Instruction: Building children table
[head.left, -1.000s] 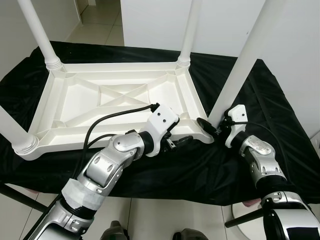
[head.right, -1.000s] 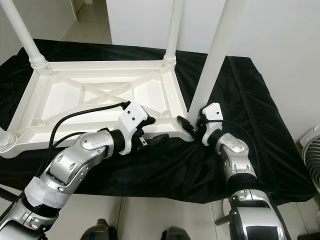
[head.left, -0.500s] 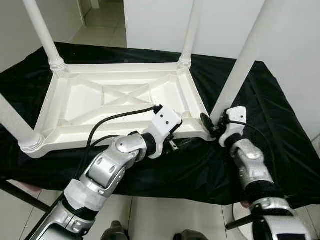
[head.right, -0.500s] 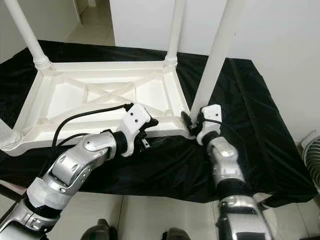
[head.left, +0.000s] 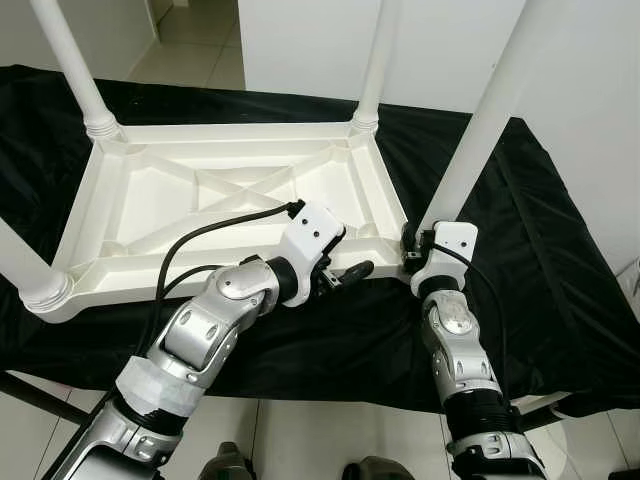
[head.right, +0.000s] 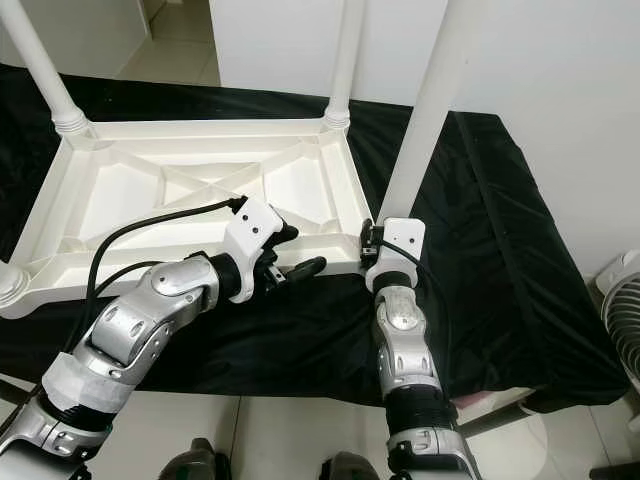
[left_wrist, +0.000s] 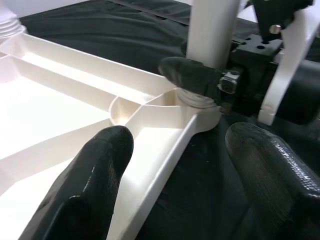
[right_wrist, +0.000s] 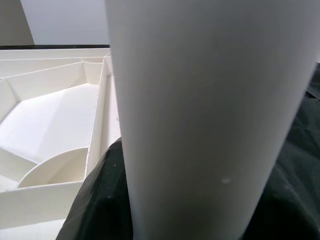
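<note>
The white children's table (head.left: 382, 190) lies upside down on a black cloth, its legs pointing up. My left gripper (head.left: 346, 257) is open at the near rim, close to the near right corner. In the left wrist view one finger (left_wrist: 95, 185) is inside the ribbed underside and the other outside, with the rim between them. My right gripper (head.left: 408, 250) is at the base of the near right leg (head.left: 480, 120). It is shut on that leg just above its socket. The leg (right_wrist: 200, 110) rises very close in the right wrist view, with a black finger (right_wrist: 97, 200) beside it.
The black cloth (head.left: 540, 260) hangs over the near edge and spreads out to the right. Other legs stand at the far left (head.left: 70, 70), far right (head.left: 375, 70) and near left (head.left: 25, 265) corners. A white wall is behind, with tiled floor below and a fan (head.right: 625, 290) at lower right.
My right arm has swung in from the right and its gripper has turned about the base of the near right leg. The left gripper has shifted slightly along the near rim. The camera has moved a little.
</note>
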